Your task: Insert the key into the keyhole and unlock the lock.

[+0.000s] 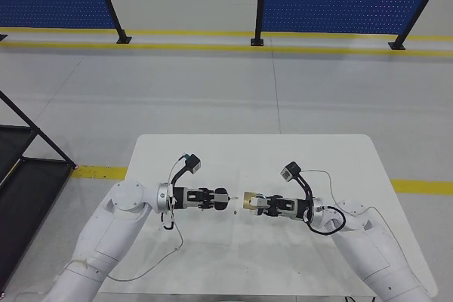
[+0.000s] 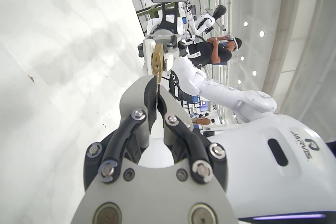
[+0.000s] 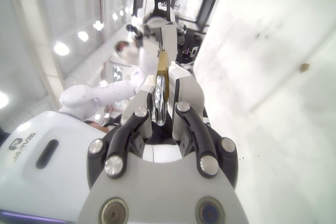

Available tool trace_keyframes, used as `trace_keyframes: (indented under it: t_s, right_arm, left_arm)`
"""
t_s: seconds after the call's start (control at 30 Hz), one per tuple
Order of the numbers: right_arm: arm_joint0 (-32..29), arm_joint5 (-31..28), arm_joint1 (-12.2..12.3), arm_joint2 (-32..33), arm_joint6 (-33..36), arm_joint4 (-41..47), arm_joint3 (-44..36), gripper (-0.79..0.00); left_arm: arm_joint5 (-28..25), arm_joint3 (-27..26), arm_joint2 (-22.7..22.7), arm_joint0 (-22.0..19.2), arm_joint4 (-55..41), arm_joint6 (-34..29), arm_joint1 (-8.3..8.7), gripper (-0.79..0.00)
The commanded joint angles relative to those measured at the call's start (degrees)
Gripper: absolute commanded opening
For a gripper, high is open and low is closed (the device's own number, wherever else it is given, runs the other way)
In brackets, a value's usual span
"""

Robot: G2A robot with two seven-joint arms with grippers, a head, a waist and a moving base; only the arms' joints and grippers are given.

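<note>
Right claw (image 3: 164, 84) is gripping a brass padlock with chrome shackle (image 3: 162, 63), shackle end lying toward the wrist, body pointing at the left claw (image 3: 161, 45) just beyond. White worktop (image 3: 262, 78) is running alongside.

- You have the lock (image 1: 249, 200), a small brass padlock with a silver shackle (image 3: 160, 96), held above the counter (image 1: 287, 158) in your right hand (image 3: 164, 78), which is clamped on the shackle.
- Its brass body lies level and points at your left hand (image 2: 157, 87). The keyhole (image 2: 157, 68) sits in the end face turned that way.
- The key (image 2: 158, 81) is thin, pale metal, pinched edge-on between your left hand's pads, with its blade sticking out toward the keyhole.
- The key tip is lined up a short gap away from the lock's end face. It looks just short of entering.
</note>
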Motion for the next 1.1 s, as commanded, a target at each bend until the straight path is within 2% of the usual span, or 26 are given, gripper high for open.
trace_keyframes:
  t_s: [0.0, 0.1, 0.4, 0.47, 0.6, 0.97, 1.07]
  right_arm:
    - [0.0, 0.0, 0.0, 0.0, 0.0, 0.0, 0.0, -0.785]
    - [0.0, 0.0, 0.0, 0.0, 0.0, 0.0, 0.0, -0.785]
    - [0.0, 0.0, 0.0, 0.0, 0.0, 0.0, 0.0, -0.785]
    - [0.0, 0.0, 0.0, 0.0, 0.0, 0.0, 0.0, -0.785]
    - [0.0, 0.0, 0.0, 0.0, 0.0, 0.0, 0.0, -0.785]
    - [0.0, 0.0, 0.0, 0.0, 0.0, 0.0, 0.0, -0.785]
    - [0.0, 0.0, 0.0, 0.0, 0.0, 0.0, 0.0, -0.785]
  left_arm:
    - [0.0, -0.7, -1.1, 1.0, -0.1, -0.5, 0.32, -0.785]
    - [2.5, -2.8, -2.4, 2.5, -0.7, -1.8, 0.81, -0.785]
    - [2.5, -2.8, -2.4, 2.5, -0.7, -1.8, 0.81, -0.785]
    - [0.5, -3.5, -2.9, 2.5, 3.9, 2.9, 0.90, -0.785]
    - [-11.4, -3.7, -4.1, 4.0, 14.5, 12.8, 1.00, -0.785]
    - [-29.4, -7.1, -4.4, 6.6, 69.2, 49.1, 1.07, -0.785]
    - [-31.2, -7.8, -4.3, 7.3, 86.4, 60.4, 1.26, -0.785]
